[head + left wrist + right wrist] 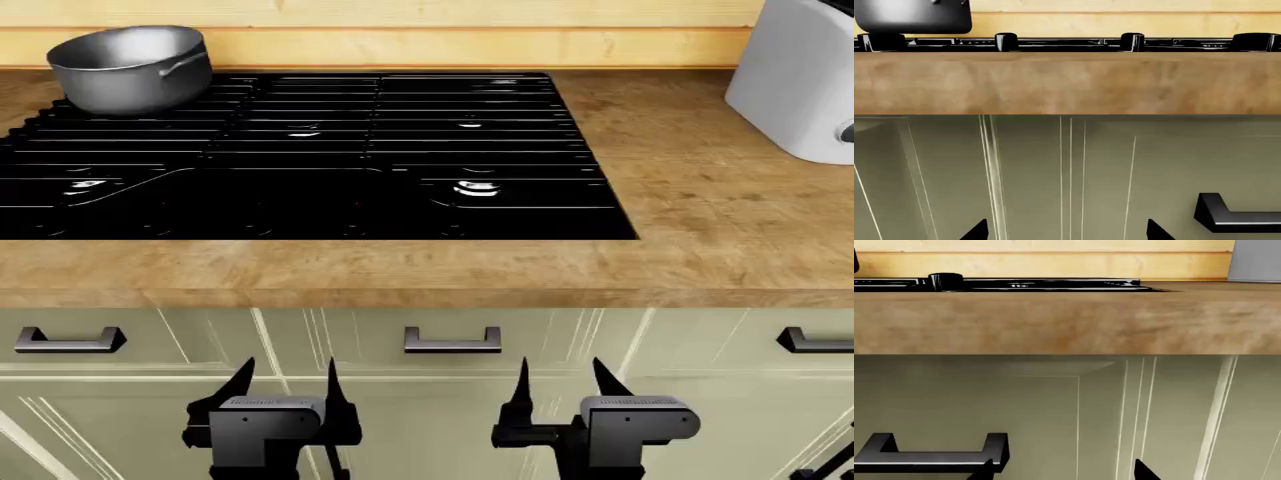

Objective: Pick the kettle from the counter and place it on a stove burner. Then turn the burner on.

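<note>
Both claws, left [286, 385] & right [562, 385], wide, empty, below counter [694, 230]; kettle unseen.

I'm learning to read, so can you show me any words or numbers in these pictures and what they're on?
There are none to read.
Stove: no words or numbers, only shiny glints.
Saucepan: plain.
White appliance: no label in view.
Counter and drawer handles: no writing.
</note>
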Robot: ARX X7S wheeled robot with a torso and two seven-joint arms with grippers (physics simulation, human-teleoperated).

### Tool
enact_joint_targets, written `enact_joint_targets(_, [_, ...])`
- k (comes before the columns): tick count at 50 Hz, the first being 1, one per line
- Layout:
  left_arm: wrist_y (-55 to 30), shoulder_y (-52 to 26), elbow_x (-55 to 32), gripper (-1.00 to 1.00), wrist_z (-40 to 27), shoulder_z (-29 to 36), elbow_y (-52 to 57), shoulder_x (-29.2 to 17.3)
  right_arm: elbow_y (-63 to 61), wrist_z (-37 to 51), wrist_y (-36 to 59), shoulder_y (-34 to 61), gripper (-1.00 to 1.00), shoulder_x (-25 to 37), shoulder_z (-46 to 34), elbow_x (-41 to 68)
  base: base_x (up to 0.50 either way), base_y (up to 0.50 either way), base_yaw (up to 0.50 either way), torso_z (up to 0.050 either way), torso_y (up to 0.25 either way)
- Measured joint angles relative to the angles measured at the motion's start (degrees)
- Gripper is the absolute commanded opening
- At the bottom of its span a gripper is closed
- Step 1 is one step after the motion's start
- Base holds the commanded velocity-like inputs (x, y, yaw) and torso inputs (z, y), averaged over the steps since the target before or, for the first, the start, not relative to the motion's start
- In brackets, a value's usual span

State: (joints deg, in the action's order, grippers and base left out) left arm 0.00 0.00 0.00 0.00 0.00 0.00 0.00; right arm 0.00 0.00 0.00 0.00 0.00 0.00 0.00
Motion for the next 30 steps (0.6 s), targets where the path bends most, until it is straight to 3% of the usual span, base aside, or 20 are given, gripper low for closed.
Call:
enact_joint_targets(14, [0.33,0.14,-1.54,1.00,-1.57,2.02,0.14,-1.65,-0.04,2.09,-0.09,0.01,1.00,1.63,-1.78,1.71,0.00,0.00,0.00,0.000,0.000])
enact_joint_targets(30, [0.66,0.01,-2.93,1.00,-3.41,4.19,-0.36,-3.37,-0.02,4.11,-0.46,-0.03,1.00,3.46,-4.05,2.81,0.00,0.47,0.00,0.000,0.000])
